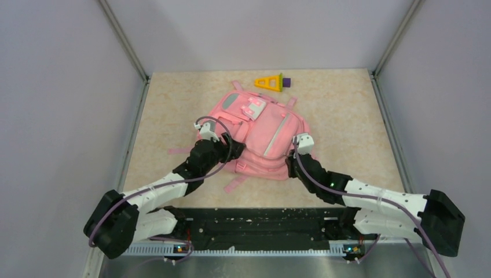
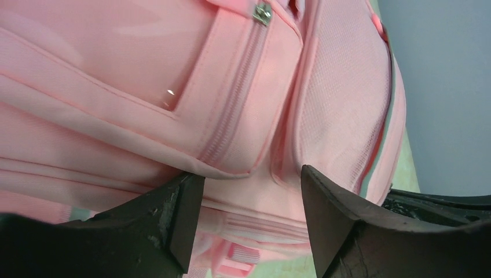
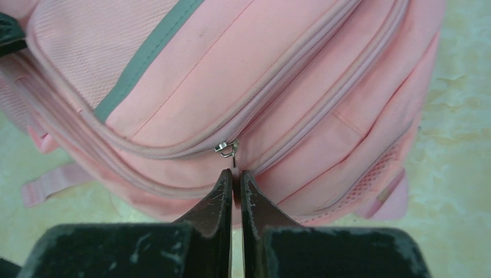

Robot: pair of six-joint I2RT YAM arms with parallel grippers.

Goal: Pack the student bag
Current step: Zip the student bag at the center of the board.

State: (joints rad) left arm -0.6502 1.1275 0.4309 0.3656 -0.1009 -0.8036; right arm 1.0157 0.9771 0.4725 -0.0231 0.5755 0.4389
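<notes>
Pinching nearly shut, the right gripper (image 3: 236, 176) seems to grip the zipper pull (image 3: 227, 148) at its tips; the left gripper (image 2: 250, 175) gapes wide, empty, against the pink backpack (image 2: 116, 69).

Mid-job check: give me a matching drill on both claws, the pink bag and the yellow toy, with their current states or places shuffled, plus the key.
1. left claw
2. right claw
3. soft pink fabric backpack
4. yellow triangular plastic toy with a purple end

A. near the far edge of the beige table
B. pinched shut on a metal zip pull
C. fingers spread wide apart
D. lying mid-table

Pairs: 1-C, 2-B, 3-D, 4-A
</notes>
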